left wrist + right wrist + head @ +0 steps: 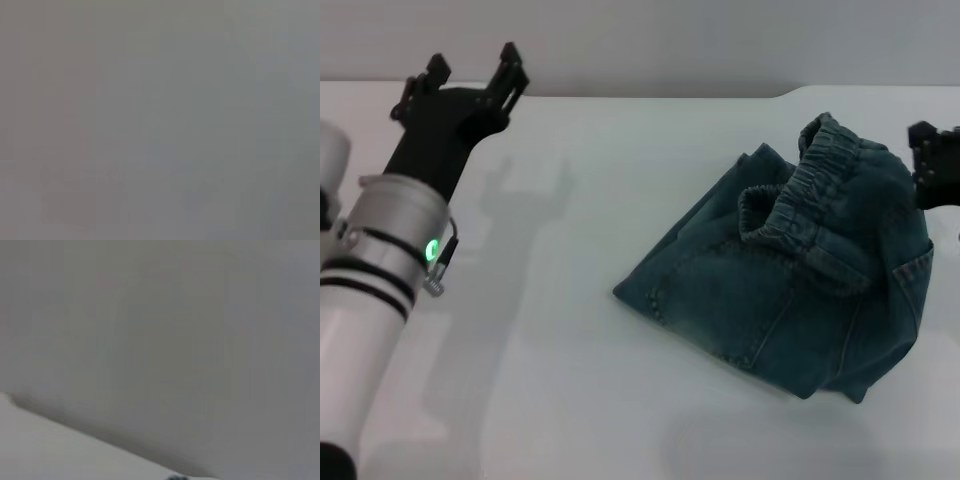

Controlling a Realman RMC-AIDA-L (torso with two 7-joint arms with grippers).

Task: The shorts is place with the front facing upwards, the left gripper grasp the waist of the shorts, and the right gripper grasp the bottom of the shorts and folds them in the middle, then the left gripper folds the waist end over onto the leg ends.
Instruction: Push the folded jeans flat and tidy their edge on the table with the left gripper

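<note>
Head view: the shorts lie in a folded heap on the white counter, right of centre in the frame. Blue-green denim, doubled over on itself. The waist end, a puckered elastic band, sits on top toward the upper right of the heap, standing up in a loose open loop. A pocket with stitching shows at the right edge of the pile. The leg hems cannot be made out in the bundle.

The left end effector is in the upper left of the frame, raised over the far part of the counter, well apart from the shorts. Its two black fingers stand apart with nothing between them. White and silver arm below it, black bands, small green light lit.

The right end effector shows only as a black piece at the right edge of the frame, just beside the waist end; whether its fingers are apart or together I cannot tell, nor whether it touches the cloth.

The left wrist view shows only blank grey surface; the right also shows a slanting pale edge and a small dark tip at the bottom
</note>
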